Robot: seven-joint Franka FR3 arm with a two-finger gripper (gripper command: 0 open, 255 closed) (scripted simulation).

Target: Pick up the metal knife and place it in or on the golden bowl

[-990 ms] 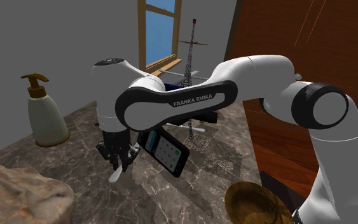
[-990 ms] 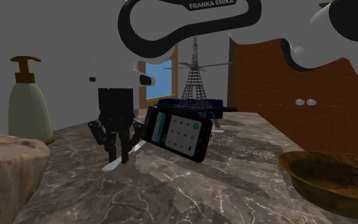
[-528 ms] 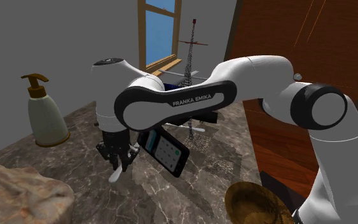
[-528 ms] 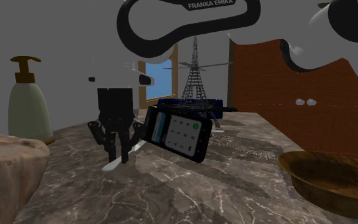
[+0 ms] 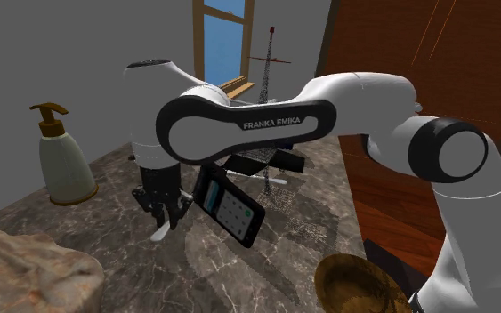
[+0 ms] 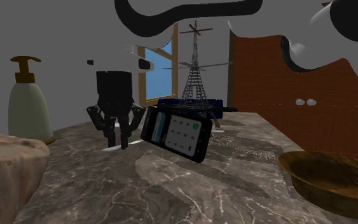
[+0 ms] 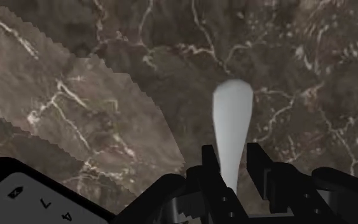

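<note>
The knife (image 7: pixel 233 127) is a plain pale blade, clasped between my black fingers and lying roughly level above the dark marble counter (image 5: pixel 239 267). My gripper (image 5: pixel 162 215) hangs over the middle of the counter, shut on the knife, whose tip (image 5: pixel 159 235) shows just below the fingers. From the second exterior view the gripper (image 6: pixel 119 139) hovers a little above the counter, with a pale sliver of knife (image 6: pixel 112 150) under it. The golden bowl (image 5: pixel 359 284) stands near the counter's front edge, well to the second exterior view's right (image 6: pixel 329 181).
A black phone (image 5: pixel 229 204) leans tilted right beside the gripper. A cream soap dispenser (image 5: pixel 64 160) stands at the shoulder view's left. A brown rocky lump (image 5: pixel 21 271) fills the near left corner. A wire Eiffel tower model (image 6: pixel 195 70) rises at the back, by the window.
The gripper has risen a little with the knife in it, lifting the blade off the counter, and the arm's elbow link has moved up.
</note>
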